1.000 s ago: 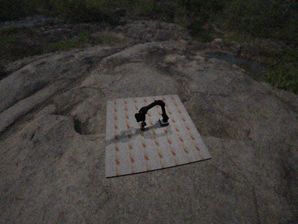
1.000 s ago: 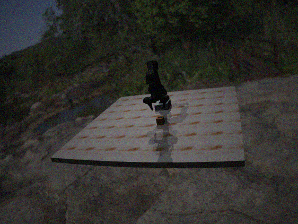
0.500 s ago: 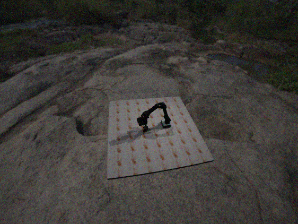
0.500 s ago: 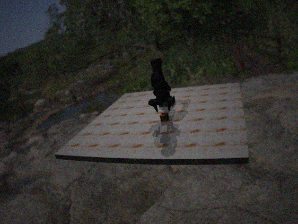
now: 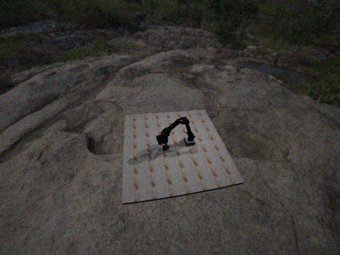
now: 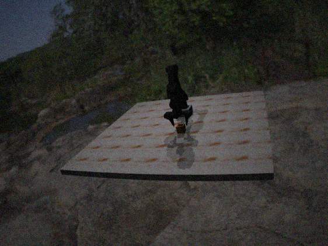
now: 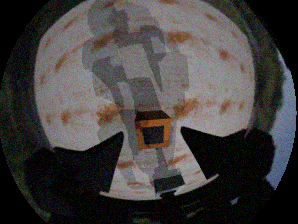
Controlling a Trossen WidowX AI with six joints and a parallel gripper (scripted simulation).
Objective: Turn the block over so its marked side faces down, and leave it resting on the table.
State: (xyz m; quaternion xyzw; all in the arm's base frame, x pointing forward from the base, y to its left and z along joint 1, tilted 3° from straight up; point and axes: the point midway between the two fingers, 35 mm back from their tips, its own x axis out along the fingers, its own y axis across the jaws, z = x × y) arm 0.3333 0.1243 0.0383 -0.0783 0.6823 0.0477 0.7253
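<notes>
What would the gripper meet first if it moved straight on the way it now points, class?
Most likely the block. The open gripper points down at the table, and in the wrist view the block lies between its fingers, nothing held. Height above it is hard to judge.
</notes>
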